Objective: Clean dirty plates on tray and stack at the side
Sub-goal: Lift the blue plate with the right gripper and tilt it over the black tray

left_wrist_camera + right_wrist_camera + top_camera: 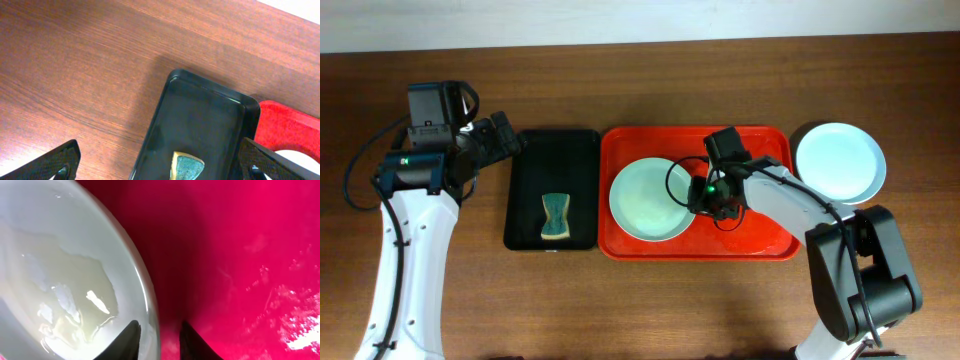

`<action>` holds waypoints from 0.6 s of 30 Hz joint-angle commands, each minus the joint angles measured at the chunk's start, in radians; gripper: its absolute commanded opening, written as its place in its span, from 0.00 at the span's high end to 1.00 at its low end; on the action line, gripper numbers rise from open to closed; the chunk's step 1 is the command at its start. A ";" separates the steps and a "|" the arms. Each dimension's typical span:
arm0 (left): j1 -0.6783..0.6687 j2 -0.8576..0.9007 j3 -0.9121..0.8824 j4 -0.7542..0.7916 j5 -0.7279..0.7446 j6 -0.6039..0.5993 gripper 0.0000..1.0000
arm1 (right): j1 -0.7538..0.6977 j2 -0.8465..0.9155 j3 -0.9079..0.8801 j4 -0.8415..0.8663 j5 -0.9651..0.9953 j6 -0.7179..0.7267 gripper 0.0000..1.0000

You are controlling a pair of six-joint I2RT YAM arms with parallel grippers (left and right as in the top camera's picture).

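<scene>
One pale plate [645, 200] sits on the red tray's [760, 245] left half. Right gripper [160, 326] straddles its rim, fingers narrowly apart, likely for lifting; gripping or not, I can't tell. Left gripper [160, 145], left of the tray, gapes empty above the sponge [554, 217].

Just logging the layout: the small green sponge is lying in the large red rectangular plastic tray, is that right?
Not quite: the small green sponge is lying in the smaller black rectangular tray, left of the large red rectangular plastic tray. The overhead view shows it.
</scene>
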 commanded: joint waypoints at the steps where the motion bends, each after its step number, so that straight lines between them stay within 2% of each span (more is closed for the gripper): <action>1: 0.002 -0.003 0.005 -0.002 -0.011 -0.010 0.01 | 0.010 0.002 -0.029 0.007 0.011 0.003 0.85; 3: 0.002 -0.003 0.005 -0.002 -0.011 -0.010 0.01 | 0.010 0.002 -0.029 0.010 0.010 0.004 0.96; 11: 0.002 -0.003 0.005 -0.002 -0.011 -0.010 0.01 | -0.024 0.002 -0.012 0.004 -0.042 0.004 0.96; 14: 0.005 -0.003 0.005 -0.002 -0.011 -0.010 0.01 | -0.074 0.001 0.027 -0.039 -0.158 0.003 0.96; 18: 0.005 -0.003 0.005 -0.002 -0.011 -0.010 0.01 | -0.125 0.001 0.091 -0.145 -0.200 -0.058 0.96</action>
